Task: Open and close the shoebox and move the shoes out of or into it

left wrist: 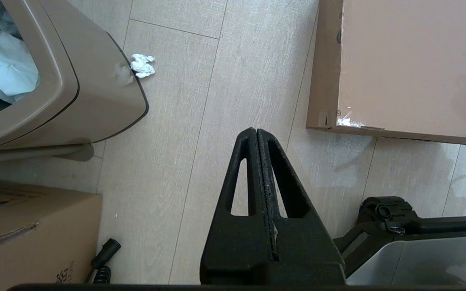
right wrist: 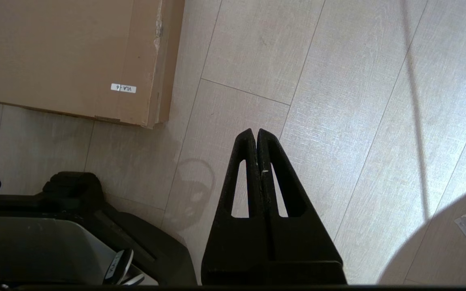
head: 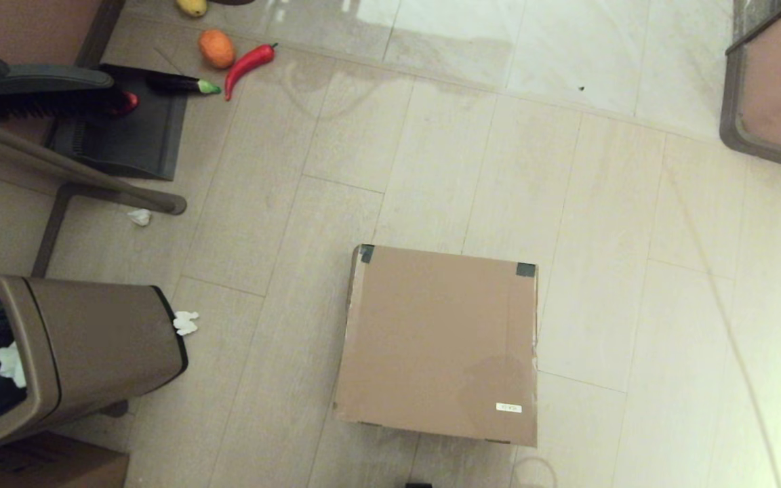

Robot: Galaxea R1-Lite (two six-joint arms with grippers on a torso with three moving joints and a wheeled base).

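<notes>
The large, squarish plain brown cardboard shoebox (head: pixel 439 344) sits on the pale wood-grain tile floor (head: pixel 445 156) with its hinged lid down flat. Two dark tape patches mark its far corners, and a small white label (head: pixel 508 407) lies near its near right corner. The shoes are not visible in any view.

The left gripper (left wrist: pixel 256 133) hangs over bare floor just off the shoebox's near left corner, touching nothing; its two black fingers are pressed together along their full length. The right gripper (right wrist: pixel 255 133) hangs over bare floor just off the shoebox's near right corner, apart from the box, its fingers likewise pressed together and holding nothing. Neither arm appears in the head view.

To the left of the shoebox stands a tan plastic trash bin (head: pixel 85 346) with a dark liner and white paper inside. A crumpled white tissue (head: pixel 186 322) lies on the floor between the bin and the shoebox, beside the bin's edge. A darker brown carton with printed text (left wrist: pixel 34 234) sits nearer the robot than the bin.

Well beyond the shoebox, to its far left, lie a red chilli pepper (head: pixel 249 64), an orange fruit (head: pixel 217 48), a dark eggplant (head: pixel 180 85) and a black dustpan (head: pixel 126 129) with a brush (head: pixel 38 91).
</notes>
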